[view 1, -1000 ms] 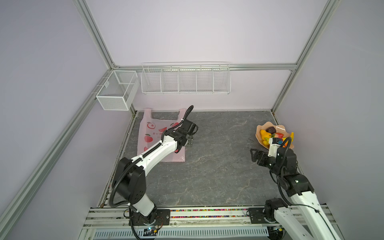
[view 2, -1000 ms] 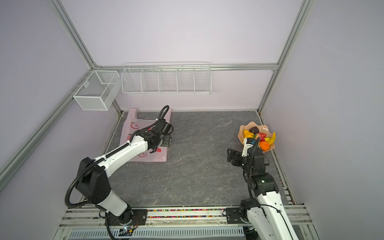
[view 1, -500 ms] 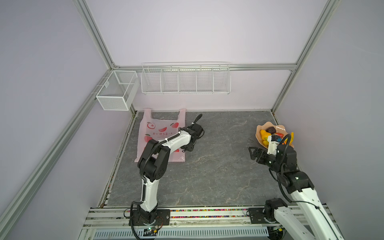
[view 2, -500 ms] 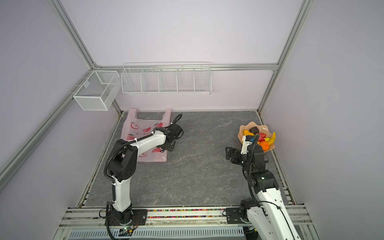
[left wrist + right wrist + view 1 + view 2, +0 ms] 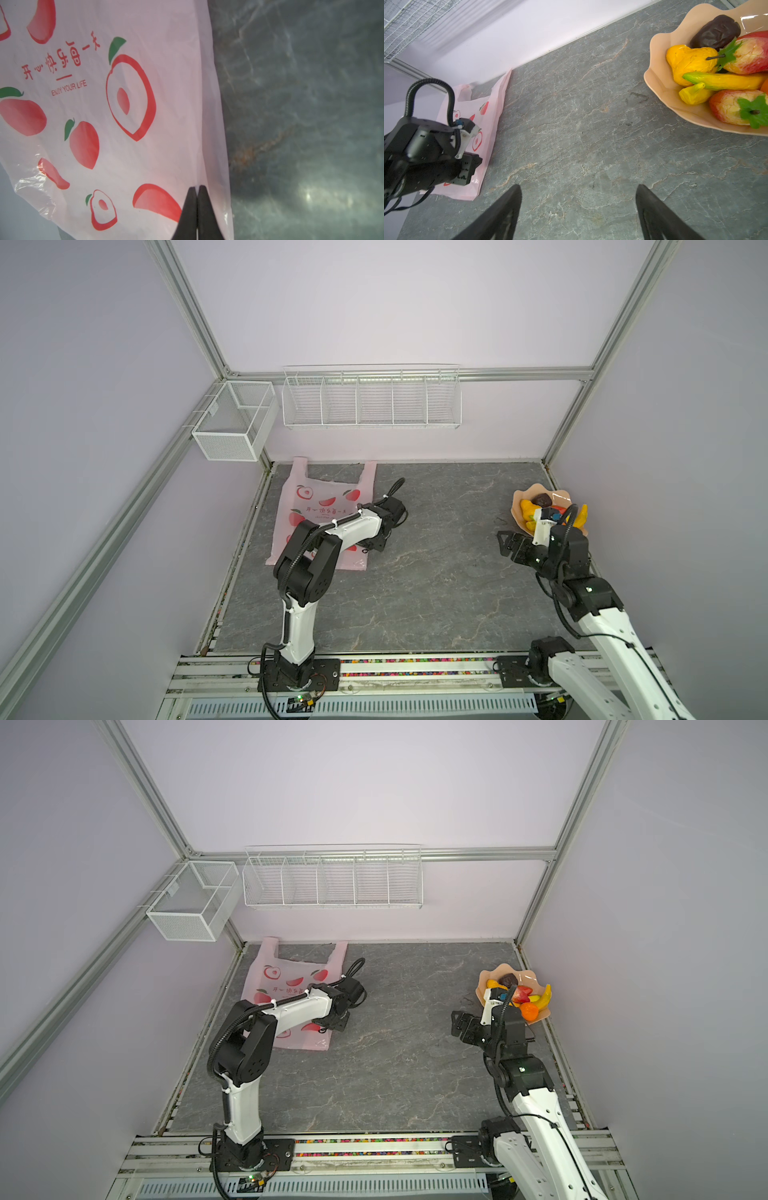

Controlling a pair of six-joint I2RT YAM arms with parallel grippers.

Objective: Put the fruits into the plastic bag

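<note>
Lifting slowly is our advice: our left hand is pressed together at the side edge of the plastic bag, which lies flat on the surface, and we cannot tell whether it caught just 1 layer of film. Our right hand hangs spread beside the wavy-edged plate holding the fruits, ready once the mouth gapes.

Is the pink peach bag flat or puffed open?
Flat. The thin pink plastic bag lies spread on the grey table, with no bulge.
</note>
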